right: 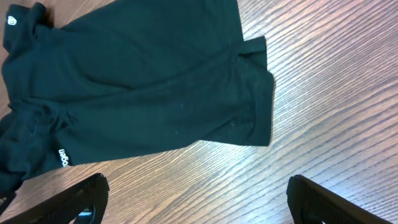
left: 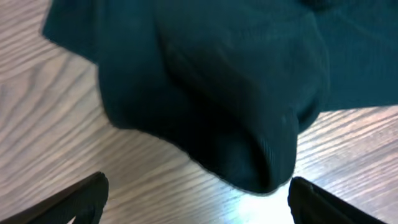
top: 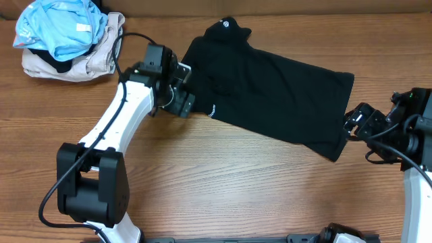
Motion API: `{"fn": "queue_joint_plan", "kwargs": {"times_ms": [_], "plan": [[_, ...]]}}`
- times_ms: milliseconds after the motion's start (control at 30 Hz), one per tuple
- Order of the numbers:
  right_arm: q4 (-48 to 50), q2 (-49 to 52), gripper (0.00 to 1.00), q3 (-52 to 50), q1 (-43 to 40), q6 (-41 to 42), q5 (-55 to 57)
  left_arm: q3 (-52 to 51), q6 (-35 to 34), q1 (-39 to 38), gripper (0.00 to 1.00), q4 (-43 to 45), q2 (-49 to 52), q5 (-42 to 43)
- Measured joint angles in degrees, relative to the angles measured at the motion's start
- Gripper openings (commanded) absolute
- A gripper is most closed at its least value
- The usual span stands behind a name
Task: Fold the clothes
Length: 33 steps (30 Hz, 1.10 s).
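The black shirt (top: 270,94) lies partly folded across the wooden table, slanting from upper left to lower right, with small white logos near its left end. My left gripper (top: 183,94) is open at the shirt's left edge; in the left wrist view the shirt's rounded edge (left: 236,112) lies just ahead of the open fingers (left: 198,200), nothing between them. My right gripper (top: 351,125) is open just off the shirt's right end. In the right wrist view the shirt (right: 143,87) lies beyond the open fingers (right: 198,202), with bare wood between them.
A pile of a light blue garment (top: 61,27) on a beige garment (top: 81,61) sits at the table's far left corner. The left arm (top: 115,128) crosses the table's left side. Bare wood shows in front of the shirt.
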Motion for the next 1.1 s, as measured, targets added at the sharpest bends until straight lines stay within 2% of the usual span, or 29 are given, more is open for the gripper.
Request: {"fn": "queue_joint_plan", "kwargs": {"times_ms": [100, 167, 233, 267, 300, 400, 600, 867, 1100], "plan": [[0.61, 0.92, 0.95, 0.0, 0.0, 0.02, -0.04, -2.67, 0.55, -0.44, 0.85, 3.63, 0.0, 1.07], [0.74, 1.49, 0.95, 0.0, 0.0, 0.02, -0.02, -3.65, 1.07, -1.2, 0.73, 5.18, 0.0, 1.53], [0.96, 1.79, 0.95, 0.0, 0.0, 0.0, -0.02, -4.04, 1.62, -1.99, 0.54, 6.27, 0.0, 1.73], [1.09, 1.9, 0.95, 0.0, 0.0, 0.0, -0.02, -4.07, 1.7, -2.34, 0.36, 6.82, 0.0, 1.86], [1.11, 1.95, 0.95, 0.0, 0.0, 0.0, -0.02, -4.11, 1.92, -2.49, 0.25, 7.32, 0.0, 1.92], [1.16, 2.01, 0.95, 0.0, 0.0, 0.02, -0.02, -4.13, 1.79, -2.69, 0.04, 8.31, 0.0, 2.1], [1.16, 2.01, 0.95, 0.0, -0.02, 0.0, 0.0, -3.85, -2.08, -2.64, 0.04, 5.22, 0.0, -0.15], [1.09, 3.89, 0.89, -0.26, 0.0, -0.02, -0.02, 8.41, -6.4, -1.68, 0.04, -13.03, 0.02, -2.34], [4.42, 8.87, 0.86, -7.06, 0.0, 0.0, -0.02, 14.27, -7.39, -1.49, 0.04, -16.15, 0.02, -5.4]]}}
